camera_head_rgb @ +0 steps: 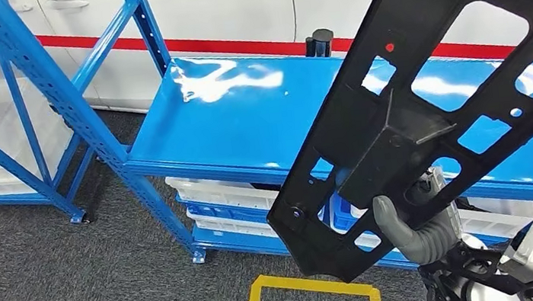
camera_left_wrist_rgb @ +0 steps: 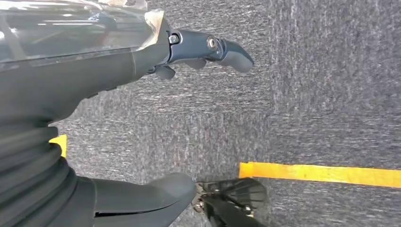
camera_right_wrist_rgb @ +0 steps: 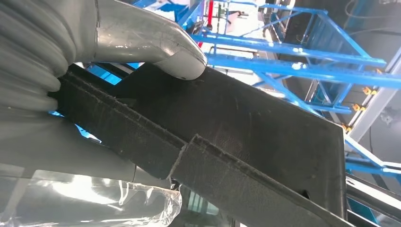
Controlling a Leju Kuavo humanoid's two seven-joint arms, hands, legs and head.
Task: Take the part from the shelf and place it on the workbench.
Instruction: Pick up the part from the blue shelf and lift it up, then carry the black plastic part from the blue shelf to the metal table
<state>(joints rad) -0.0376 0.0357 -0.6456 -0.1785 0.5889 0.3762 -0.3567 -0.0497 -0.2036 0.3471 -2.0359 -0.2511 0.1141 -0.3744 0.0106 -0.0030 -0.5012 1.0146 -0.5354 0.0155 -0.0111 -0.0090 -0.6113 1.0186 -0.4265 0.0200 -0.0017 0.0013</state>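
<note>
A long black plastic part (camera_head_rgb: 425, 92) with several cut-out windows slants up across the right of the head view, lifted off the blue shelf (camera_head_rgb: 244, 115). My right hand (camera_head_rgb: 419, 228) grips its lower end from beneath, thumb hooked over the edge. In the right wrist view the grey thumb (camera_right_wrist_rgb: 156, 45) presses on the black part (camera_right_wrist_rgb: 246, 137). My left hand (camera_left_wrist_rgb: 142, 118) hangs over the grey carpet, thumb and dark fingers (camera_left_wrist_rgb: 213, 47) apart with nothing between them.
Blue racking posts (camera_head_rgb: 66, 106) stand at left, and a white car with a red stripe (camera_head_rgb: 235, 47) stands behind. White and blue bins (camera_head_rgb: 216, 203) sit under the shelf. A yellow floor marking (camera_head_rgb: 308, 299) lies on the dark carpet in front.
</note>
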